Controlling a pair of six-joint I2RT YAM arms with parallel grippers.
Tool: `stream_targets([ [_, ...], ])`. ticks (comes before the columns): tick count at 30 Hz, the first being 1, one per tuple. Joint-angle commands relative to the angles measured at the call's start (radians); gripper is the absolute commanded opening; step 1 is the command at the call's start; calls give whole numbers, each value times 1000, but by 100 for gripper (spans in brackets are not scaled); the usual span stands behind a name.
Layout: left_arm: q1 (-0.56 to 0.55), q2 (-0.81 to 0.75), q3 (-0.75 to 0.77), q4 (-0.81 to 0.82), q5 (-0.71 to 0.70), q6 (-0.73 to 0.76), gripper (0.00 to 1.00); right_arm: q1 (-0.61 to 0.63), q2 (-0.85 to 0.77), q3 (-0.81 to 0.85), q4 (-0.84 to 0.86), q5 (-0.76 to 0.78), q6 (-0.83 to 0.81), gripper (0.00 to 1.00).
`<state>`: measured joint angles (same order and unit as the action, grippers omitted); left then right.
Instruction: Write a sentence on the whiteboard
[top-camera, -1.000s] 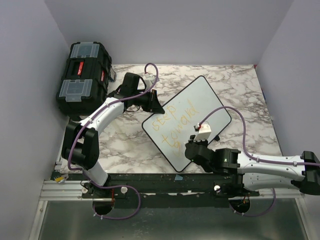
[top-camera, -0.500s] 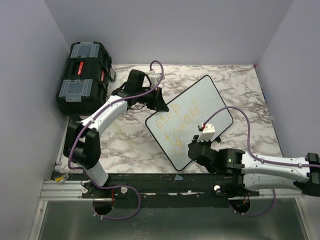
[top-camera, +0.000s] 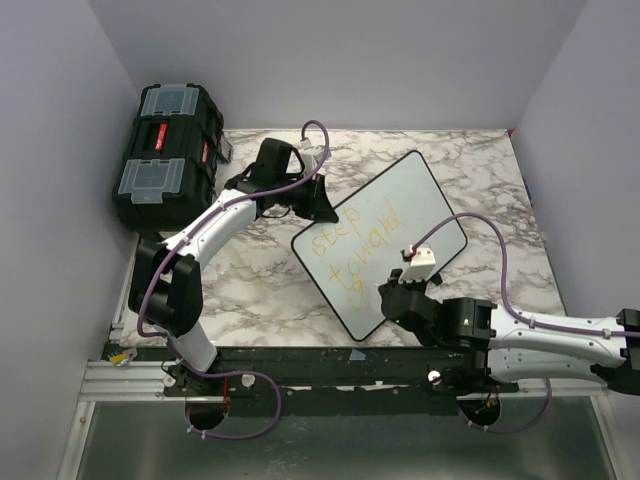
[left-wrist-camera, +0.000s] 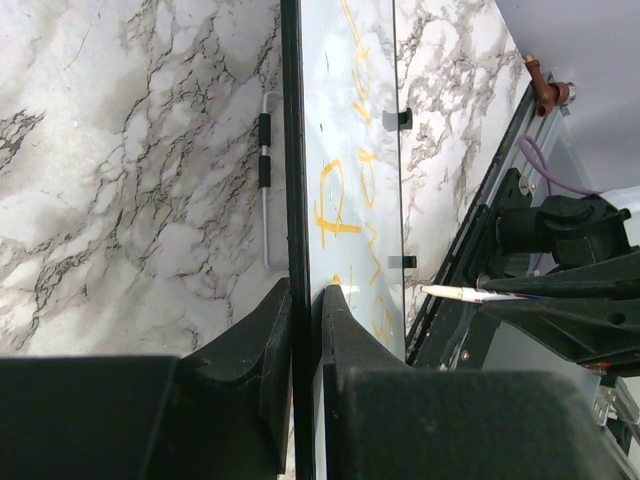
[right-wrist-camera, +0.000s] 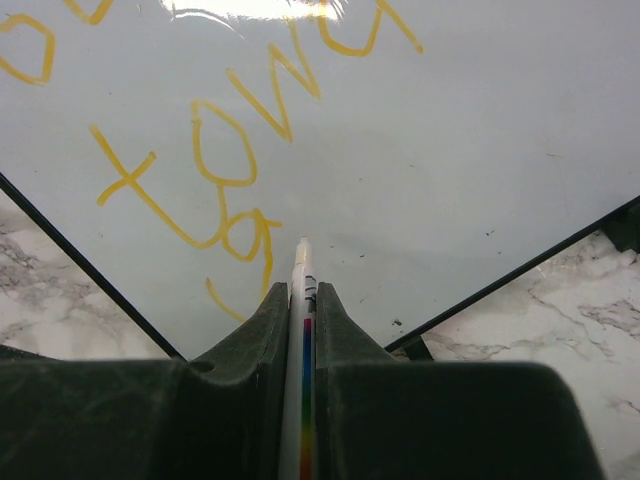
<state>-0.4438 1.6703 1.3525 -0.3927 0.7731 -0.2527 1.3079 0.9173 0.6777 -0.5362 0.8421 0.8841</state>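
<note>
The left gripper (left-wrist-camera: 305, 300) has its jaws almost closed on the upper-left edge of the whiteboard (top-camera: 405, 195), one jaw on each face and the thin black rim between them. Compared with a second ago, this gripper has gone a little to the right, and the board has turned and slid with it on the marble bench (top-camera: 255, 285). In the last half second it hardly moved.

The right gripper (right-wrist-camera: 303, 290) pinches a white marker (right-wrist-camera: 301, 262) tightly between its jaws and has moved slightly to the right. The marker tip lies just ahead of these jaws, beside the "g" that opens the third line of the sentence (right-wrist-camera: 215, 160). Whether the tip touches the surface, I cannot tell. Above it the yellow-orange words seem to read "step" and "toward".

I judge that the board was shifted to bring free white surface under the tip. The third line is only begun, so more writing remains.
</note>
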Motion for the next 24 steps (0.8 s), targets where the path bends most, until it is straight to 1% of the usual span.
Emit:
stream_targets([
  [1,-45,25,0,-34,-43,102,0,-1,35,-4,50,44,-25,1],
  [12,-45,20,-6,-30,-42,106,0,-3,87,5,156,58,-77,1],
  [19,-45,13,-10,-30,-44,108,0,-13,151,24,195,90,-83,1],
  [24,-44,9,-11,-31,-43,109,0,-26,182,12,216,77,-81,1],
])
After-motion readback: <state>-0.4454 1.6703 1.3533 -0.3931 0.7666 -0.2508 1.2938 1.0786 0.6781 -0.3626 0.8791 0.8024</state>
